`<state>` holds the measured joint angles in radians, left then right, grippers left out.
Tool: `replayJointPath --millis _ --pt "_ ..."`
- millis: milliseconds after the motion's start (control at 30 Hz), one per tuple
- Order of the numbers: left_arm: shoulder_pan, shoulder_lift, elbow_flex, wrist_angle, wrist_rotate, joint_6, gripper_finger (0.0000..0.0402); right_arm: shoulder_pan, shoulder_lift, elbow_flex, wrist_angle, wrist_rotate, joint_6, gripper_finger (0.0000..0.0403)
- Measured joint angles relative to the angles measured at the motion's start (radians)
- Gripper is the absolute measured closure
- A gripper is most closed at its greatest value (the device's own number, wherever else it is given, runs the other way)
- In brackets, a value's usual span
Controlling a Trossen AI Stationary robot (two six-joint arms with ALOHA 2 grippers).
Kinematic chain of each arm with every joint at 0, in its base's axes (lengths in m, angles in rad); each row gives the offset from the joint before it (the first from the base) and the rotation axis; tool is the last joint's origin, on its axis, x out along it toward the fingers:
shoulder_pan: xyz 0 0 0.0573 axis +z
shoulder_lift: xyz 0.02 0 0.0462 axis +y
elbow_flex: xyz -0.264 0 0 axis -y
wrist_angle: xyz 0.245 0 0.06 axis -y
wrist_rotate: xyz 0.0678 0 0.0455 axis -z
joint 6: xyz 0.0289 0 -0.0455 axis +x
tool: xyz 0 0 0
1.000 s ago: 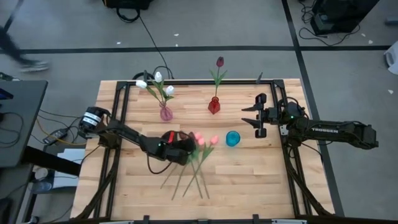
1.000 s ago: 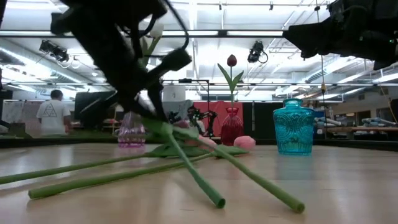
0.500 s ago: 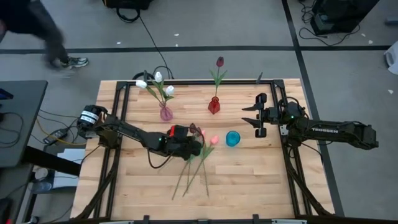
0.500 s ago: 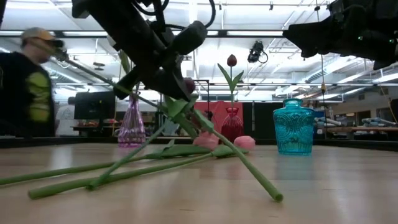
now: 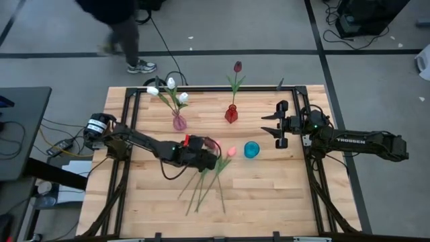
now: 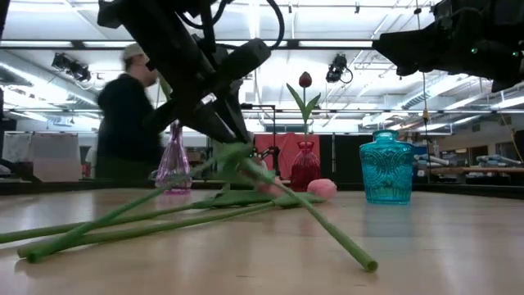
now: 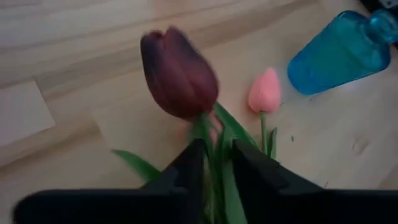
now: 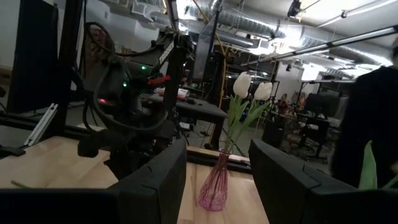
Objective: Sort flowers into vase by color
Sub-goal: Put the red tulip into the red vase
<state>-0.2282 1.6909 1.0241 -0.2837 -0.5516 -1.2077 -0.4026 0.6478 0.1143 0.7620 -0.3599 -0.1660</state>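
At centre of the high view, left gripper [image 5: 207, 160] clamped on dark red tulip [image 5: 209, 144]; stem trailing toward lower frame, red vase [image 5: 231, 114] up and right. Right gripper [image 5: 279, 125] parked at right, fingers apart, holding nothing. Low view: stem slanting down-right. Left wrist view: fingers [image 7: 189, 168] pinching stem just under the bloom.

Between the right gripper's [image 8: 214, 180] two dark, spread fingers [image 8: 154, 186], a slim pink glass vase [image 8: 215, 186] holding white tulips with green stems [image 8: 249, 87] stands on the light wooden desk [image 8: 43, 162], with the other dark arm [image 8: 134, 93] beside it.
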Motion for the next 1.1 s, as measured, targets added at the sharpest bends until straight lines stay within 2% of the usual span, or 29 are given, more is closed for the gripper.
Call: replayJointPath --millis 133,233,500,700,900,1100 --pt "0.021 0.000 0.000 -0.003 0.081 0.024 0.0252 0.000 0.000 0.000 -0.002 0.000 0.005 0.0216" --pt "0.032 0.000 0.000 -0.016 0.168 0.018 0.0228 0.000 0.000 0.000 -0.008 0.000 0.005 0.0216" --pt "0.032 0.000 0.000 -0.167 0.255 -0.186 0.0231 0.000 0.000 0.000 -0.009 0.009 -0.013 0.0216" --pt "0.032 0.000 -0.001 -0.259 0.246 -0.279 0.0240 0.000 0.000 0.000 -0.011 0.010 -0.012 0.0216" --pt "0.039 0.000 -0.001 -0.206 0.234 -0.281 0.0241 0.000 0.000 0.000 -0.010 0.010 -0.010 0.0216" --pt "0.055 0.004 0.000 -0.070 0.174 -0.259 0.0241 0.000 0.000 0.000 0.000 0.010 -0.011 0.0216"
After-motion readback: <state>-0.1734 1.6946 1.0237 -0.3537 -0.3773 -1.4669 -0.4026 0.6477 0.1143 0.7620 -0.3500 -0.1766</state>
